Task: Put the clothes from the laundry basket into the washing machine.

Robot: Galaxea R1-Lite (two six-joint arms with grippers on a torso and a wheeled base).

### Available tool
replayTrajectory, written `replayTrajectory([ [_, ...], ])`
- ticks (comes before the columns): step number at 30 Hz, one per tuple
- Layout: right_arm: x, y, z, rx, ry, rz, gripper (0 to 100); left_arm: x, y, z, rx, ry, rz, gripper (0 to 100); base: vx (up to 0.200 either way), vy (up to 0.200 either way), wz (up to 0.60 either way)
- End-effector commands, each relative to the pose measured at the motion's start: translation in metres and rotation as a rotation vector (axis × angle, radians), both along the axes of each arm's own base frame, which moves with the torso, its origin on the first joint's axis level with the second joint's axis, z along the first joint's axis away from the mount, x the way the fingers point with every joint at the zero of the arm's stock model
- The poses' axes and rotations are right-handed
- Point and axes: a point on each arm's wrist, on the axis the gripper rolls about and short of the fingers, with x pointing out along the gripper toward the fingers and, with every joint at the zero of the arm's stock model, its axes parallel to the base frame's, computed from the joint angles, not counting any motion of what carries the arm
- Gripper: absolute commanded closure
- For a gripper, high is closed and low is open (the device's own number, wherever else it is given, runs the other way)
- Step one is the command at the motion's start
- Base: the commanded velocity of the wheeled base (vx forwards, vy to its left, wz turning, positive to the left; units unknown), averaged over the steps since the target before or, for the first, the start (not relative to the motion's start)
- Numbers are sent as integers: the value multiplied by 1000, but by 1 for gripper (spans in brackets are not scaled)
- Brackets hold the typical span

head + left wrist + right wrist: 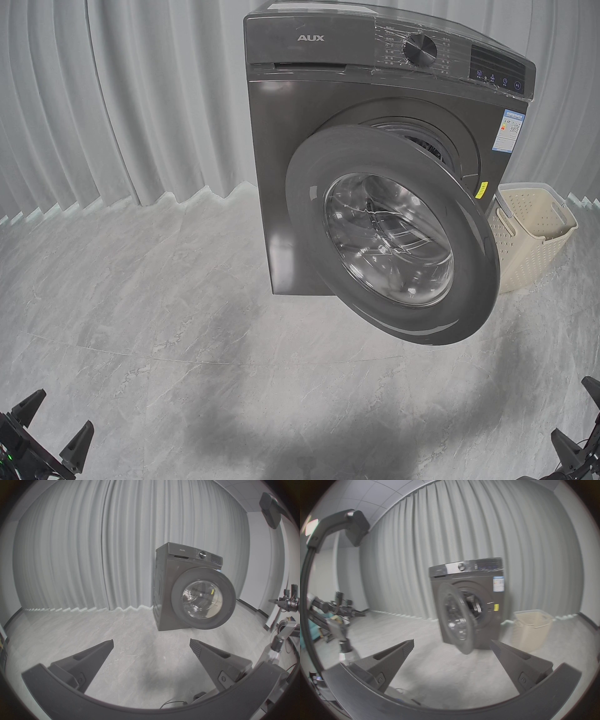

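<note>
Grey metal makes up the washing machine [281, 112], which is stood on the pale marble-patterned floor [156, 300] with a pleated white curtain [125, 94] hung close behind it. Its round door [390, 234], fitted with a glass bowl, is swung wide open from the side at the robot's left and is turned out toward the robot, so that in the head view much of the drum opening [472, 603] is covered by it. In the right wrist view some shapes are seen inside the opening, but what they are cannot be told. A cream laundry basket [537, 228] of perforated plastic is set on the floor just beside the machine, on the robot's right; whether the two touch cannot be told. The left gripper [151, 643] is held high over the floor at the robot's left, well apart from the machine, its fingers spread wide with bare floor seen between them. The right gripper [451, 642] is held likewise at the robot's right, its fingers also spread wide, well apart from the basket.
</note>
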Motion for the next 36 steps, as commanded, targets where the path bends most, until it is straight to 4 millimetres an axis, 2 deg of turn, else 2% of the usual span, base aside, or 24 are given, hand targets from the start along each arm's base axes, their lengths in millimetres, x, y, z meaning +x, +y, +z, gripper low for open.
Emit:
replayTrajectory([
  [1, 28, 3, 27, 4, 143, 166, 0, -21, 1, -32, -13, -72, 117, 0, 0, 0, 0],
  [4, 36, 4, 31, 4, 147, 176, 0, -26, 0, -33, -7, -129, 149, 0, 0, -200, 0],
  [16, 67, 4, 39, 7, 204, 162, 0, -26, 0, -33, -11, -132, 149, 0, 0, -200, 0],
  [19, 67, 4, 40, 7, 205, 163, 0, -26, 0, -33, -11, -132, 149, 0, 0, -200, 0],
  [20, 77, 5, 42, 5, 219, 171, 0, -26, 0, -33, -11, -132, 149, 0, 0, -200, 0],
  [23, 84, 7, 44, -8, 230, 199, 0, -26, 0, -33, -8, -131, 147, 0, 0, -200, 0],
  [24, 92, 12, 45, -19, 243, 270, 0, -25, 0, -33, -4, -131, 145, 0, 0, -200, 0],
  [30, 107, 26, 53, -36, 249, 407, 0, -25, 0, -33, -4, -131, 144, 0, 0, -33, 0],
  [31, 114, 31, 59, -38, 252, 440, 0, -25, 0, -33, -4, -131, 144, 0, 0, 0, 0],
  [36, 145, 46, 66, -45, 269, 407, 0, -25, 0, -33, -4, -131, 145, 0, 0, 0, 0],
])
